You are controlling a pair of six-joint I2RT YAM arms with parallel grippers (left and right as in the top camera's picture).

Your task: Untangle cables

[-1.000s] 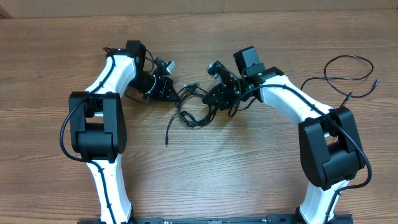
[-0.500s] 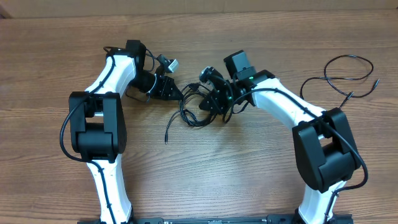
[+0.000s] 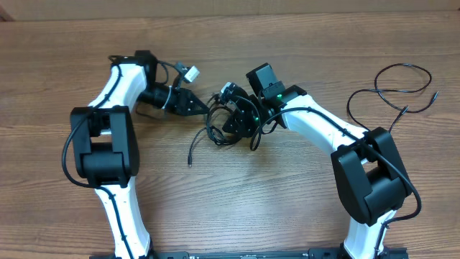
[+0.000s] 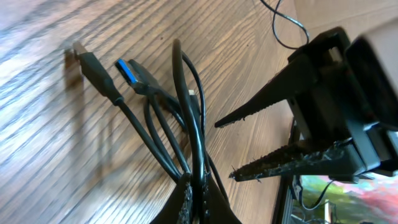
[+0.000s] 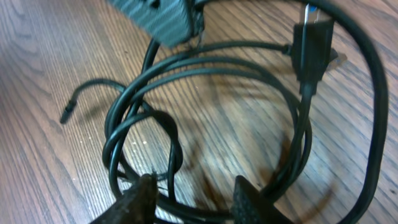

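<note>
Cables [image 3: 224,128]: thin black cords, looped together, held up off the table [image 3: 287,208] mid-scene, between the two arms. One more loose loop [image 3: 399,80] lies well apart at far right.

Handling, by judgement: light, limp, slick-jacketed. You will likely drag the whole knot if you pull one strand. Only the plugs look stiff: blue-tongued USB [image 4: 127,68], small USB-type plug [image 5: 311,43]. Take hold on a cord just behind a plug, not on the loops.

Left gripper [image 4: 198,198]: fingers look closed on several strands where they converge.

Right gripper [image 5: 193,186]: fingers parted partway, straddling the coil, gripping nothing.

Containers: none in view, so no contents to list.
</note>
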